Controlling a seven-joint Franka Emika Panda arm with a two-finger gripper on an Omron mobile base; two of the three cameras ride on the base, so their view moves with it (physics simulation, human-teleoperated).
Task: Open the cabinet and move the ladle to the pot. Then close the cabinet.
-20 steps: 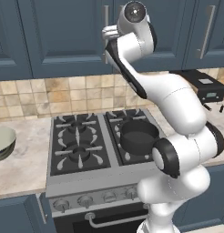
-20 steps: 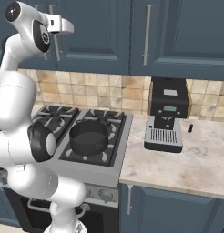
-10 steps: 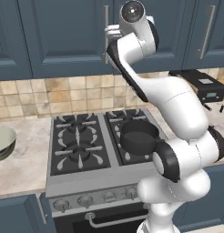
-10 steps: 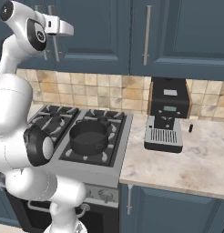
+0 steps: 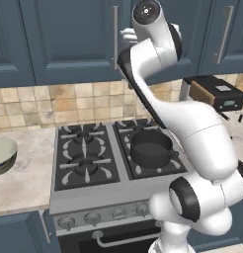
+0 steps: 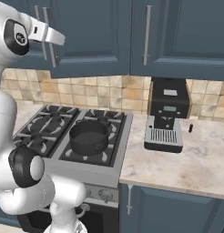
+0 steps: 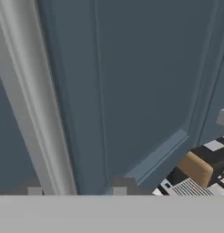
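compared with a second ago, the arm's upper link has drawn back from the wall units and the hand sits farther out from the cabinet front; pot, stove and worktop items lie as they did.

nearest, the pot (image 5: pixel 151 147) stands on the front right burner of the stove (image 5: pixel 89 163), round, dark, low-walled, lid off. in the right base view the pot (image 6: pixel 89 135) is on the near burner beside the worktop (image 6: pixel 196 159), with the coffee machine (image 6: pixel 166 120) well apart against the tiles. a pale green bowl (image 5: pixel 2 154) rests on the worktop left of the stove.

farther, the gripper (image 6: pixel 51 38) is raised at the cabinet (image 5: pixel 69 39), level with its two silver bar handles (image 6: pixel 44 35). in the hand view the fingers (image 7: pixel 34 191) stand one to each side of a handle bar (image 7: pixel 36 104), apart but narrowed around it; whether the pads touch the bar cannot be told. the right-hand navy panelled door is slightly open.
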